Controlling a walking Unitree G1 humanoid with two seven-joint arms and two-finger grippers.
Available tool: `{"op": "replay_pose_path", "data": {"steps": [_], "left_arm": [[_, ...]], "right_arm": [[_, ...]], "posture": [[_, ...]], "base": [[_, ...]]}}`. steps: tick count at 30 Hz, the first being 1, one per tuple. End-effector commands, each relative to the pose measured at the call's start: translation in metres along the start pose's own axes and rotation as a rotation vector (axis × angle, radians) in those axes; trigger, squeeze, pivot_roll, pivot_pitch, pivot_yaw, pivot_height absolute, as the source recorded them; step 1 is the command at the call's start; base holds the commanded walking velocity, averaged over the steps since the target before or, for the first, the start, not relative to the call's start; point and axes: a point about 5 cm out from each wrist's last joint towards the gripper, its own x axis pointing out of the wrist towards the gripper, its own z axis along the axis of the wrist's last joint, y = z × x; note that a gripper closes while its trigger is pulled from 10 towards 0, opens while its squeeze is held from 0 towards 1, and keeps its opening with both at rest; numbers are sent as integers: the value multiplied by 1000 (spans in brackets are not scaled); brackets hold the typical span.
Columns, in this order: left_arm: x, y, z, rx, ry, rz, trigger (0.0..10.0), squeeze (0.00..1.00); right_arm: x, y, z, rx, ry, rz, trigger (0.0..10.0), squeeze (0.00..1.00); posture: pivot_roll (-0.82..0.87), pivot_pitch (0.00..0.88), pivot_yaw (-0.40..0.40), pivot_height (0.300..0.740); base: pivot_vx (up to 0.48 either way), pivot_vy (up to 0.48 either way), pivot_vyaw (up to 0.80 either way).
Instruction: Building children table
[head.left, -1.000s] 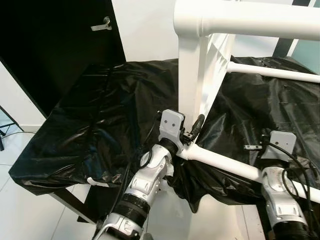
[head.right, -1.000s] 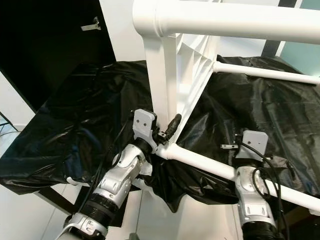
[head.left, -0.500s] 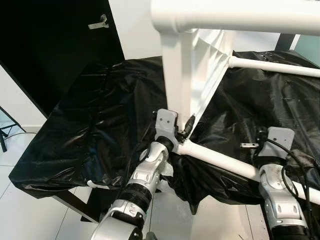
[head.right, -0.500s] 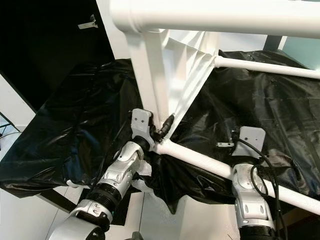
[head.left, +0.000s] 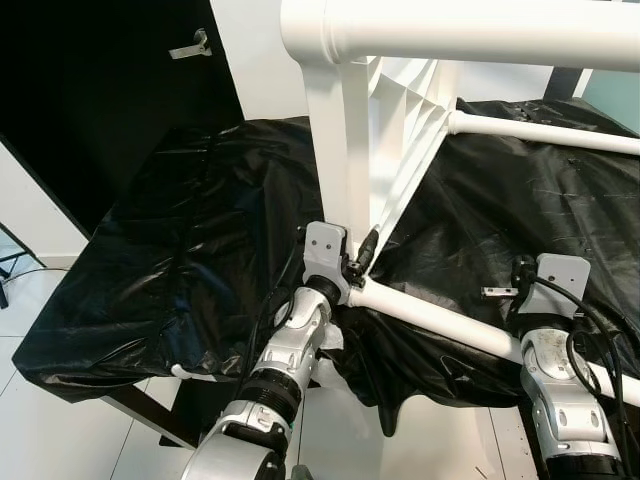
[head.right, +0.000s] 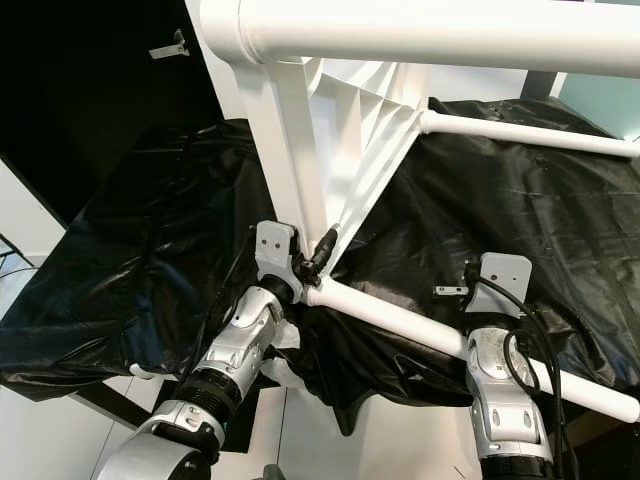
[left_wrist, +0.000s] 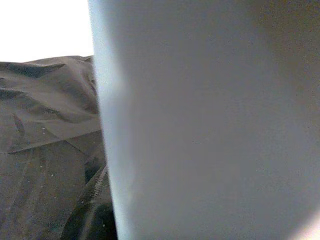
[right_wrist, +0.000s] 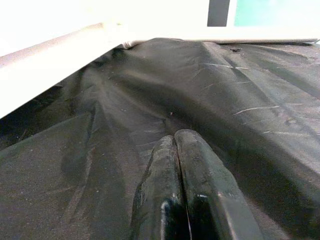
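The white children's table (head.left: 400, 130) is lying tipped over on a surface draped in black plastic sheet (head.left: 180, 250), ribbed underside facing right, legs sticking out sideways. The left gripper (head.left: 362, 252) is sitting right at the joint where the near leg (head.left: 440, 320) is meeting the table corner. In the left wrist view, white plastic (left_wrist: 210, 120) is pressing close against the lens, so whether those fingers are clamped or loose cannot be told. The right gripper (right_wrist: 182, 175) is hovering low over the black sheet with fingers pressed together, grasping nothing, just behind the near leg's far portion.

The step in hand is probably seating or steadying the near leg in its corner socket. To do it well, the left arm should be pushing along the leg's axis, not sideways, to avoid cocking it. The right arm should be bracing the leg further out. The sheet is slippery, so the table may be sliding.
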Motion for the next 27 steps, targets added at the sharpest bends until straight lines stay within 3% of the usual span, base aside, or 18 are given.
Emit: {"op": "replay_pose_path", "data": {"steps": [1,4,6,9,16,19,27], "left_arm": [[-5,20,-2,-81,-27,212,0,0],[-7,23,-1,-90,-48,236,0,0],[-12,34,-2,-88,-58,329,0,0],[-14,41,-2,-74,-61,375,0,0],[-27,68,2,56,-75,542,0,0],[-28,69,4,107,-88,548,0,0],[-37,77,1,116,-101,627,0,0]], "right_arm": [[-6,5,-12,-2,64,28,10000,0],[-6,5,-11,-2,66,31,10000,0],[-5,5,-11,-3,66,34,10000,0],[-5,5,-10,-4,66,36,10000,0],[-5,7,-8,-3,64,48,10000,0],[-4,7,-7,-1,61,53,10000,0],[-5,10,-3,12,49,83,10000,0]], "posture": [[60,0,97,740],[57,0,98,740],[56,0,97,740],[56,0,96,740],[60,0,93,740],[60,0,93,740],[58,0,94,740]], "base": [[0,0,0],[0,0,0],[0,0,0],[0,0,0],[0,0,0],[0,0,0],[0,0,0]]}}
